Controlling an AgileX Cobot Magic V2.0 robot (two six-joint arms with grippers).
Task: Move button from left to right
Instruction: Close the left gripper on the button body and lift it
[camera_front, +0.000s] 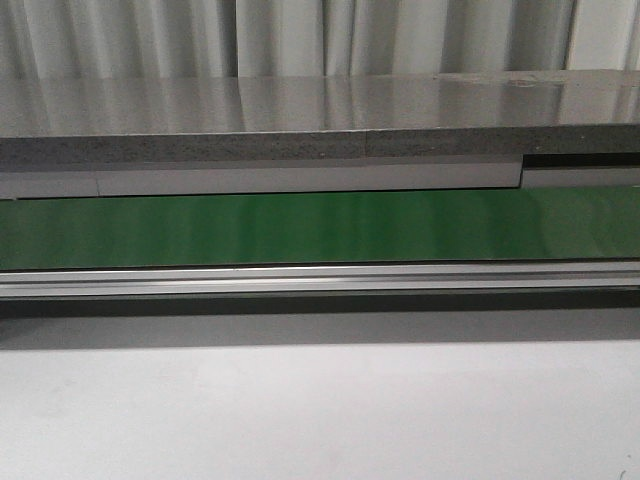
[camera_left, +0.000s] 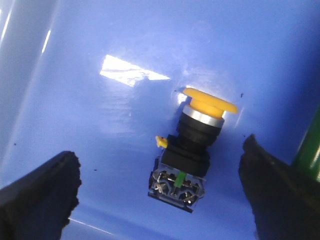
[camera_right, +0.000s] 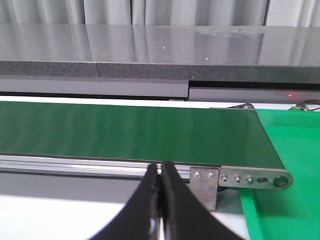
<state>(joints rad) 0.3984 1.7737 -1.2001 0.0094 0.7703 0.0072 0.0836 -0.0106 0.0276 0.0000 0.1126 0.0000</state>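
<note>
In the left wrist view the button (camera_left: 192, 145) lies on its side on a blue surface (camera_left: 100, 125), its yellow-orange mushroom cap (camera_left: 209, 101) pointing away, its black body and a green mark toward the fingers. My left gripper (camera_left: 160, 195) is open, its black fingers (camera_left: 37, 192) wide apart on either side of the button's body, not touching it. My right gripper (camera_right: 160, 172) is shut and empty, in front of the green conveyor belt (camera_right: 130, 132). Neither gripper nor the button shows in the front view.
The green conveyor belt (camera_front: 320, 228) runs across the front view with an aluminium rail (camera_front: 320, 280) before it and a grey shelf (camera_front: 300, 120) behind. A white table (camera_front: 320, 410) lies in front. A green mat (camera_right: 285, 150) lies beyond the belt's end bracket (camera_right: 250, 178).
</note>
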